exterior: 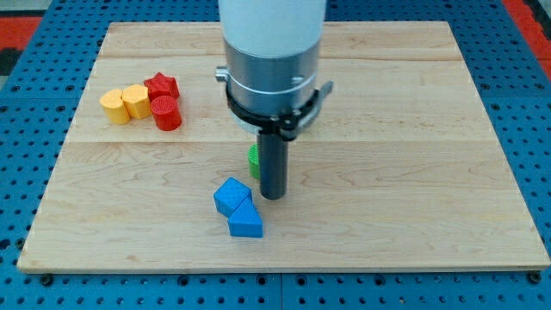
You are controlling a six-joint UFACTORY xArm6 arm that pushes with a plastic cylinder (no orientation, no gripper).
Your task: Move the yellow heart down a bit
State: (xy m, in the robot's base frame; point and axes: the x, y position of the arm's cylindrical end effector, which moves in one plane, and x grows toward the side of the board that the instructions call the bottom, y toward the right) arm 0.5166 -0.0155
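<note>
The yellow heart (136, 101) lies at the view's upper left, with a yellow pentagon-like block (114, 107) and then two red blocks on its right. It seems to touch only the yellow block. My tip (273, 197) rests on the board near the centre, far to the right of and below the heart. The tip stands just right of a blue block (232, 196) and touches no yellow block.
A red star (162, 85) and a red cylinder (166, 114) sit right of the heart. A green block (254, 160) is partly hidden behind the rod. A second blue block (246, 220) lies below the first. The wooden board (413, 172) sits on a blue pegboard.
</note>
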